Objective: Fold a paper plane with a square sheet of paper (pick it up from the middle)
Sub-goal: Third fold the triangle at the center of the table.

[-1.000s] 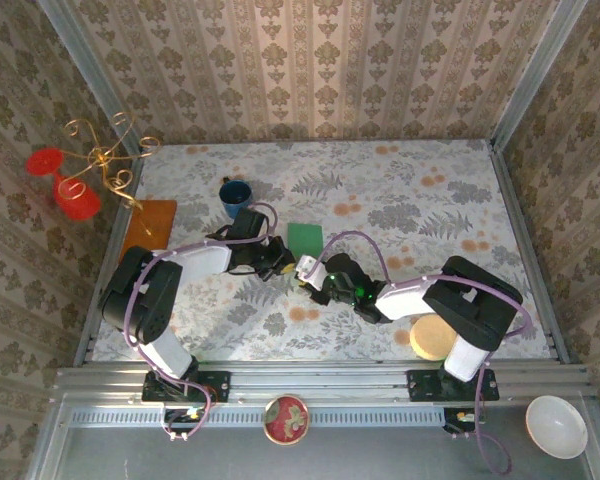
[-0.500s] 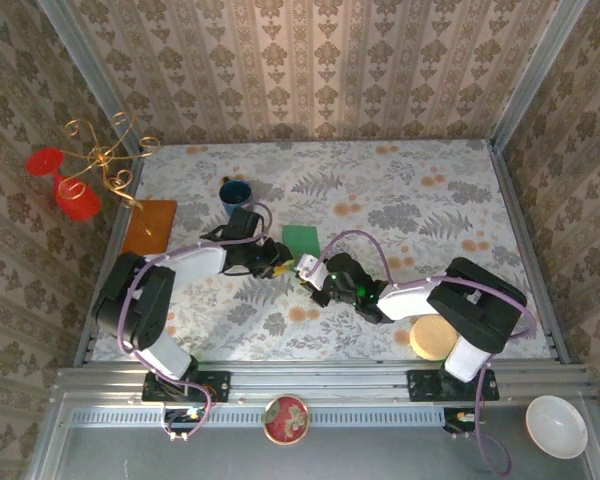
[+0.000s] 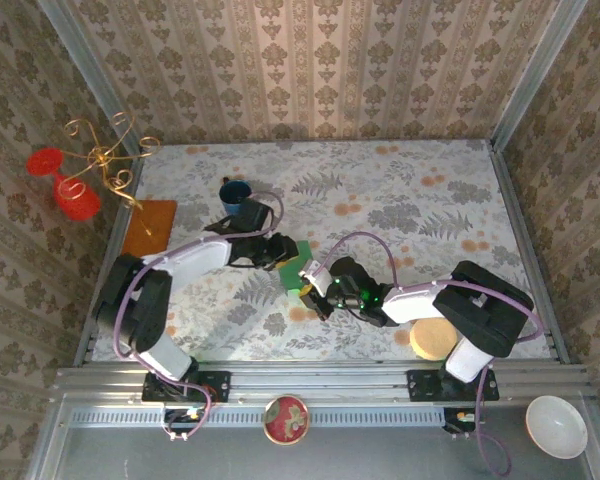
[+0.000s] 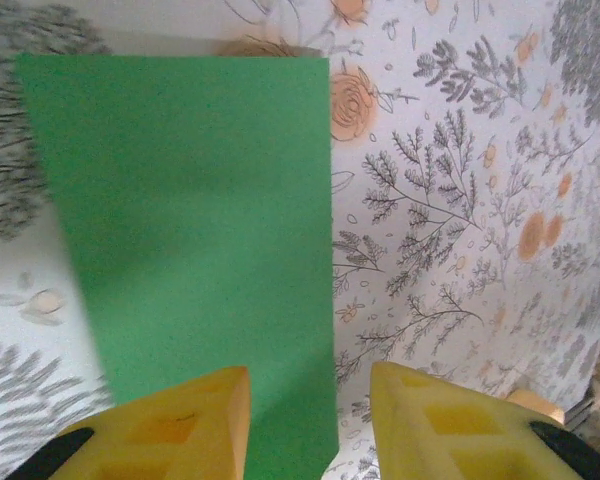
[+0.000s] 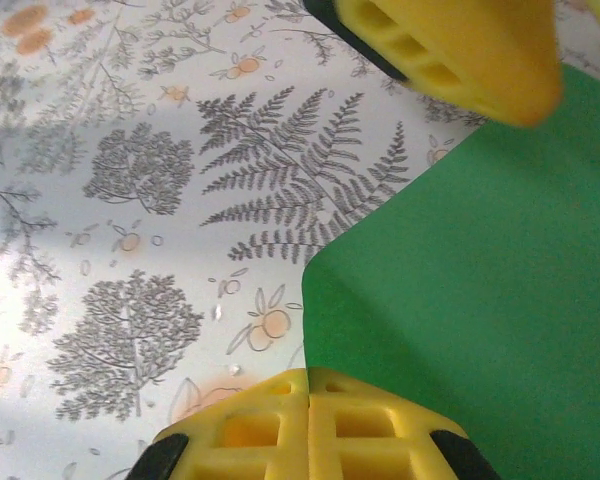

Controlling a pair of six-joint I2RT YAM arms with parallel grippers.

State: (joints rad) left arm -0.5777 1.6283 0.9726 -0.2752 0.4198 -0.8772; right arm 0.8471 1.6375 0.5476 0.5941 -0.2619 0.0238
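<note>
Green paper (image 3: 294,262) lies on the tabletop (image 3: 420,200), mid-scene, sandwiched between the two hands. It reads as a rectangle rather than a square, so I'd guess the first half-fold is already in.

Left hand (image 4: 306,405): open, with a moderate gap. It sits at the paper's short end, and the paper's long axis runs straight out from it. The paper is offset: one pad (image 4: 185,420) is over the green, the other over bare tabletop, and the long edge falls in the gap. It isn't gripping anything.

Right hand (image 5: 310,400): closed, pads flush together, with the tips right at the paper's edge beside a corner that curls up a bit. Can't tell if it's pinching that edge or just pinning it.

Key relation: the hands face each other across the paper, left from the far-left side, right from the near-right. Both are at the paper and neither is clearly nearer. In the right wrist view a left-hand pad sits at the paper's far corner, so clearance between the hands is tight. Hand-to-hand contact is my main worry for the next fold.

Around:
- blue mug (image 3: 235,192): far side of the left hand, near it but apart from the paper
- orange-brown sheet (image 3: 148,226): left edge, well apart
- gold stand with red glasses (image 3: 92,165): by the left wall
- tan disc (image 3: 432,338): near the right arm's base

None of these is in the fold path.
</note>
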